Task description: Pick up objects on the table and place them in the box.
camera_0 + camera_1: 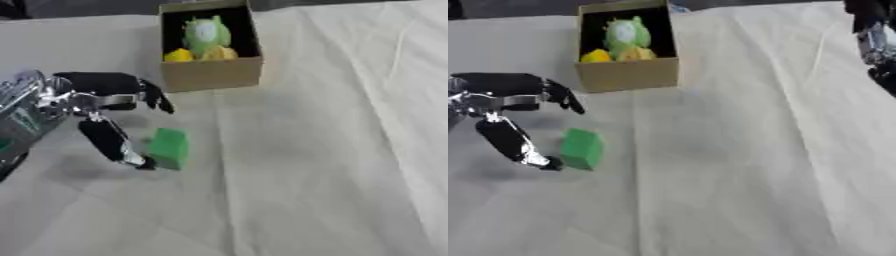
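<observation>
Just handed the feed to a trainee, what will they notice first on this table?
Likely the left hand at mid-left, fingers spread around a green block on the white cloth, its thumb tip close to the block's near side. Next, the open cardboard box at the far centre, already holding a green toy and yellow pieces. The right hand shows only at the right eye view's upper right edge.

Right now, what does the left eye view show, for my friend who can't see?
The robot's black left hand, open, reaches around a small green block on a white cloth-covered table. Behind it, an open cardboard box holds green and yellow toys.
</observation>
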### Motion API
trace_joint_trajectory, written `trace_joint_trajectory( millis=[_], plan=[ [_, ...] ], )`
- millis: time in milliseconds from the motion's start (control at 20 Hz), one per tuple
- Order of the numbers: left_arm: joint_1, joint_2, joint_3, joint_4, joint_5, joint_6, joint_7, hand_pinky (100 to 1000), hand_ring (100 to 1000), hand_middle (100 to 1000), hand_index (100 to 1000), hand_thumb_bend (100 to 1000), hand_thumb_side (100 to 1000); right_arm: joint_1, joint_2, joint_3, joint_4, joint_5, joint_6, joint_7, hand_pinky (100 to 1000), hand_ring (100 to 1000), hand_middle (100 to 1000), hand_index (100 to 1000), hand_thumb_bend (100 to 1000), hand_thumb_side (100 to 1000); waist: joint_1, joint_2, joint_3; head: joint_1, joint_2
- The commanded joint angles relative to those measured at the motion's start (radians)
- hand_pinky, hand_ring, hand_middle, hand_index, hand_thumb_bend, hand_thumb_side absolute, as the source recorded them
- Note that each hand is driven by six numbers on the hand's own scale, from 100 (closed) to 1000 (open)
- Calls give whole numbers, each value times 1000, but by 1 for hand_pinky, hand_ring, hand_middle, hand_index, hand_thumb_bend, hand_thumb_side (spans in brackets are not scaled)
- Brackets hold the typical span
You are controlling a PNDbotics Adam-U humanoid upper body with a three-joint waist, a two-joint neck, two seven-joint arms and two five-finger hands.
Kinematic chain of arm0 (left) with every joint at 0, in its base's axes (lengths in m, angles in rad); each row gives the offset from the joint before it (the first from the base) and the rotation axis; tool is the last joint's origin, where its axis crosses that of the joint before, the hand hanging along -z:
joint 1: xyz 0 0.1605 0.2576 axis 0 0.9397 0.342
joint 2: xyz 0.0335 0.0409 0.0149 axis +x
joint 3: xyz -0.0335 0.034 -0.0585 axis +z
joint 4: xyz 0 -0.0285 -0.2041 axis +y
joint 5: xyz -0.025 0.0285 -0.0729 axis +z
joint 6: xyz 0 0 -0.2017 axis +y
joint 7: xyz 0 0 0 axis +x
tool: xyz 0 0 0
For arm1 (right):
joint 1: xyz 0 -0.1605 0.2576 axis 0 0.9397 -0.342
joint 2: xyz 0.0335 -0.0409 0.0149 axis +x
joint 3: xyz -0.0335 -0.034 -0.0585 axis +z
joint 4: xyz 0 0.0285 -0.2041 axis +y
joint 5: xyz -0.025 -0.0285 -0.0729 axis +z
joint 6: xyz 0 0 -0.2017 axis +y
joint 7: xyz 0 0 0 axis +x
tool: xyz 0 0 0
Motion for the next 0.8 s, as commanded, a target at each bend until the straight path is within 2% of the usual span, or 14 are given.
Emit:
trace_joint_trajectory(
  millis=[50, 500, 800],
  plan=[
    [-22, 1, -1, 20, -18, -5, 2, 885, 834, 797, 877, 573, 403, -7, -13, -10, -15, -1, 4, -1, 783, 759, 688, 836, 100, 651, -4, -18, -1, 3, -2],
    [-30, -44, -6, 75, -40, -14, 27, 879, 824, 780, 873, 563, 410, -3, -7, -11, -15, -2, 5, -2, 783, 758, 687, 836, 100, 649, -7, -15, -3, 4, -2],
    [-27, -49, -9, 74, -30, -21, 38, 863, 795, 740, 837, 521, 407, 1, -3, -13, -15, -1, 8, -4, 783, 758, 686, 837, 100, 649, -6, -13, -2, 2, -2]
  ],
)
